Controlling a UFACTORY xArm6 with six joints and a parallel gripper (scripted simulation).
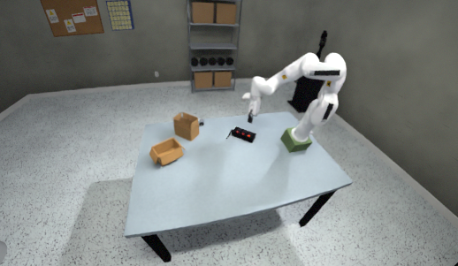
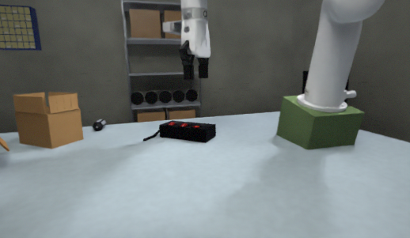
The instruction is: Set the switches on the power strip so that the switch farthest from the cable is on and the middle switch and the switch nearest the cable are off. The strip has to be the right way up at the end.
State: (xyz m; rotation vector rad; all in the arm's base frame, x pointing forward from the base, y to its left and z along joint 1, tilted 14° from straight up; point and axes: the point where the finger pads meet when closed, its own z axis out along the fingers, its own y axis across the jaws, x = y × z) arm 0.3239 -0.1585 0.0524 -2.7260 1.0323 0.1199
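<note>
A black power strip point(image 1: 244, 134) lies flat on the table with its three red switches facing up; it also shows in the exterior view point(image 2: 187, 130). Its short black cable point(image 2: 151, 136) leaves the left end. I cannot tell which switches are on. My gripper point(image 2: 195, 68) hangs well above the strip, a little behind it, with its fingers pointing down, open and empty. It also shows in the top view point(image 1: 250, 117).
An upright cardboard box point(image 1: 186, 125) and a tipped open box point(image 1: 166, 151) stand at the table's left. A small dark cylinder point(image 2: 99, 124) lies beside the upright box. The arm's green base block point(image 1: 295, 140) sits at the right edge.
</note>
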